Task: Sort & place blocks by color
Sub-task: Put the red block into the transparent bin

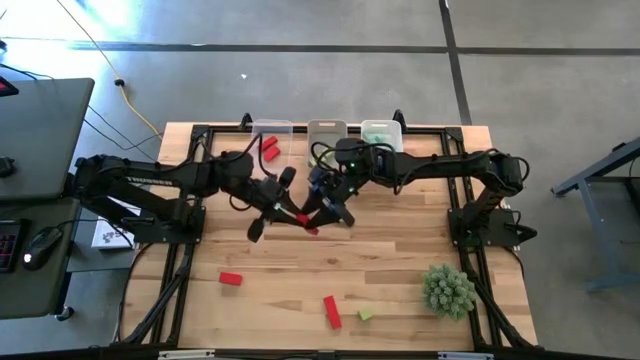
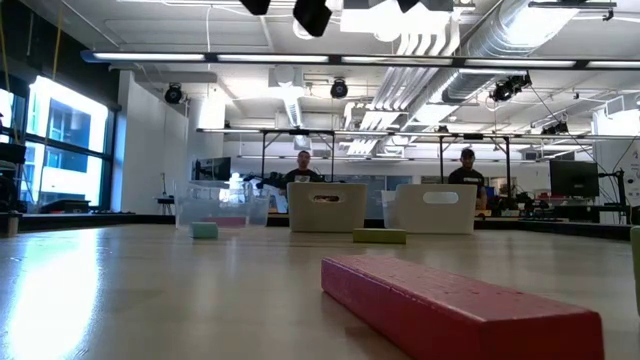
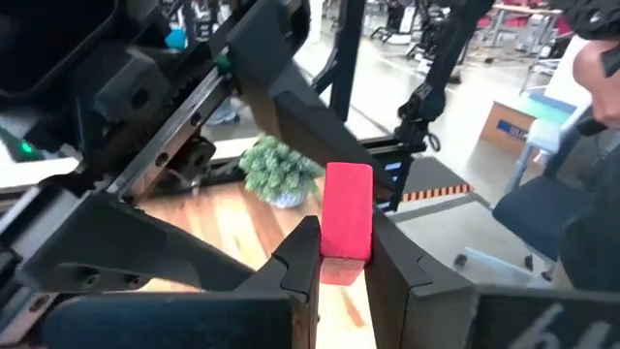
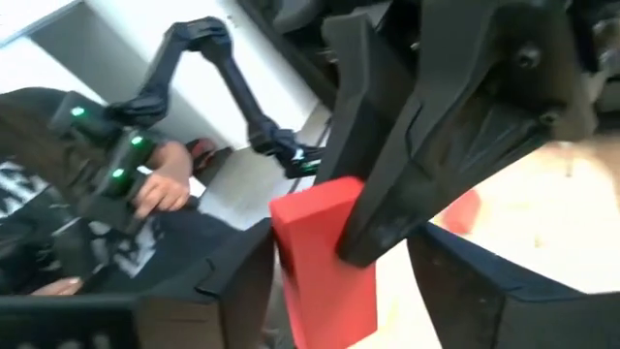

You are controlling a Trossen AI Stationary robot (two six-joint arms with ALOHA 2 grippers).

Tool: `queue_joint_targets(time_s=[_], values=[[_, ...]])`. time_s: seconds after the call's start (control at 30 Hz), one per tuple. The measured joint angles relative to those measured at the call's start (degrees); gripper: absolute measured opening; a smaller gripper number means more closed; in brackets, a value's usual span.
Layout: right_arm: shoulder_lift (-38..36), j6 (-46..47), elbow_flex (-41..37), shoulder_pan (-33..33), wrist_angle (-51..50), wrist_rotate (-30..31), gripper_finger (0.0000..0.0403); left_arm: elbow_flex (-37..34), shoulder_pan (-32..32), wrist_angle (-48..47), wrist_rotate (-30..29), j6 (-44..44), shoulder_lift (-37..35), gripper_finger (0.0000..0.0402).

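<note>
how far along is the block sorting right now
Not done yet: two red blocks lie in the clear plastic bin farthest left. In hand: the left gripper clamps a red bar, with the open right gripper around it, mid-handover. Left: two red blocks, two green blocks and a blue cube on the wooden table.

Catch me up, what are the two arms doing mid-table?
It looks like a handover of a red block above the middle of the table. The left hand is shut on the block, while the right hand stands open around it. Two red blocks and a small green one lie near the front edge, beside a fake plant. Three bins sit along the far edge; one holds two red blocks.
</note>
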Motion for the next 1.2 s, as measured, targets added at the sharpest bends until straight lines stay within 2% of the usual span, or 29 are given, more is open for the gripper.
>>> queue_joint_targets(time_s=[0.17,0.5,0.77,1.2], values=[[0.03,-0.16,0.00,-1.50,-0.91,1.46,0.0256,0.02,2.18,-2.15,-0.11,1.79,0.02,0.0032],[0.02,3.50,0.09,-7.34,-0.28,2.01,0.0261,-0.07,9.50,-11.26,0.02,7.53,0.11,0.0032],[0.02,3.16,0.09,-10.05,-0.66,8.08,0.0261,-0.07,18.20,-15.29,-0.03,13.31,0.10,0.0032],[0.02,3.04,0.09,-11.31,-4.38,20.85,0.0261,-0.07,35.98,-21.48,-0.20,23.21,0.07,0.0034]])
